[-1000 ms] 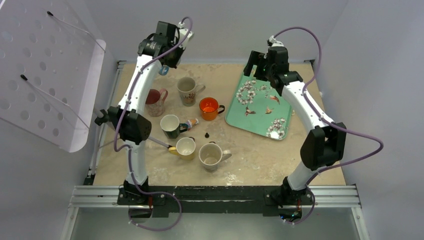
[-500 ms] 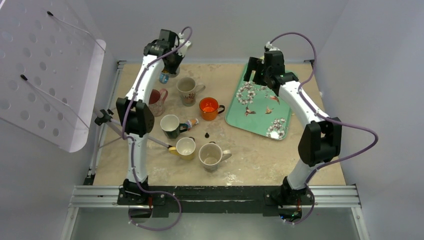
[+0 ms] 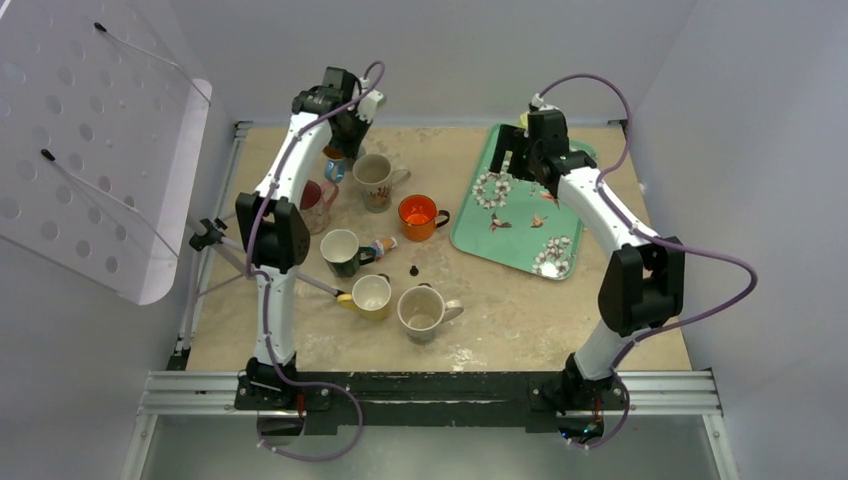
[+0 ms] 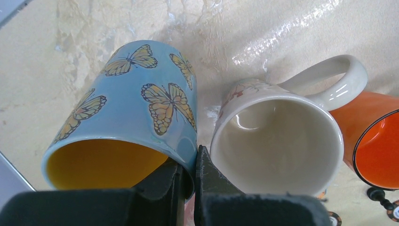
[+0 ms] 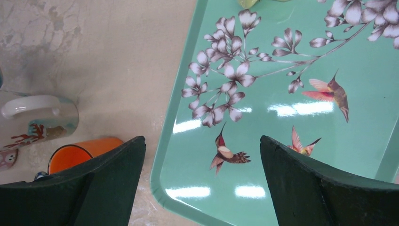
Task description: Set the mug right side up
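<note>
A light blue mug (image 4: pixel 127 113) with yellow butterflies and a yellow inside shows in the left wrist view, its mouth toward the camera. My left gripper (image 4: pixel 188 165) is shut on its rim, one finger inside and one outside. In the top view the mug (image 3: pixel 333 166) hangs under my left gripper (image 3: pixel 340 150) at the back left of the table, close beside a white mug (image 3: pixel 375 180). My right gripper (image 5: pixel 202 155) is open and empty above the green tray (image 5: pixel 291 141). In the top view my right gripper (image 3: pixel 522 152) is over the tray's far end.
Several upright mugs stand on the table: white (image 4: pixel 277 136), orange (image 3: pixel 419 216), dark red (image 3: pixel 312 204), dark green (image 3: pixel 342 251), yellow (image 3: pixel 371 296) and beige (image 3: pixel 422 312). The floral tray (image 3: pixel 520 215) lies at the right. A perforated white panel (image 3: pixel 90 140) leans at the left.
My left gripper has come down and slightly right with the blue mug, now beside the white mug. My right arm has come down slightly over the tray.
</note>
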`<move>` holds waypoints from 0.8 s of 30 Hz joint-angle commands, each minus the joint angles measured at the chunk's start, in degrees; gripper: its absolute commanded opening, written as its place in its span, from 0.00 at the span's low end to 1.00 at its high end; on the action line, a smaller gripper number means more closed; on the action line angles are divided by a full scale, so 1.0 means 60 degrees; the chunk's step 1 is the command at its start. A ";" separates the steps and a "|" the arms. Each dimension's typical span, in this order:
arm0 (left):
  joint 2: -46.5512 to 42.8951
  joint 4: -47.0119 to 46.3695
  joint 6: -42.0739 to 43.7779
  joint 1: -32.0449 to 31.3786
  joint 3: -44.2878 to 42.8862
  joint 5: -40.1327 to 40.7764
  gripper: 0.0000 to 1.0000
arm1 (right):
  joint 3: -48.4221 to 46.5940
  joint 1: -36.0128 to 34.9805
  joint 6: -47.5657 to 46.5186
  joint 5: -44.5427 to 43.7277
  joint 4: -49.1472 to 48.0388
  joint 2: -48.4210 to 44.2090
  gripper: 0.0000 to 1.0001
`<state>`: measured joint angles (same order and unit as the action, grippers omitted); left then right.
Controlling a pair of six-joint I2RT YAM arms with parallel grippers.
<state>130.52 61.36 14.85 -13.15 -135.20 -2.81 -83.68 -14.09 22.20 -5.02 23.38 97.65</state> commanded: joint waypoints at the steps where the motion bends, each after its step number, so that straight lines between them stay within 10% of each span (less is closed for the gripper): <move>1: -0.0129 0.0035 -0.0378 -0.0049 -0.0155 0.0250 0.00 | 0.0094 -0.0011 -0.0204 -0.0298 0.0107 -0.0670 0.95; 24: 0.0567 0.3022 0.0682 0.0199 -0.0802 0.0370 0.00 | 0.0625 -0.0011 -0.0180 -0.0490 0.0129 -0.0761 0.95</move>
<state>134.93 76.01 15.92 -12.32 -136.49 -1.39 -80.12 -14.09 21.76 -6.81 24.95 94.67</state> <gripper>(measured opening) 0.098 0.949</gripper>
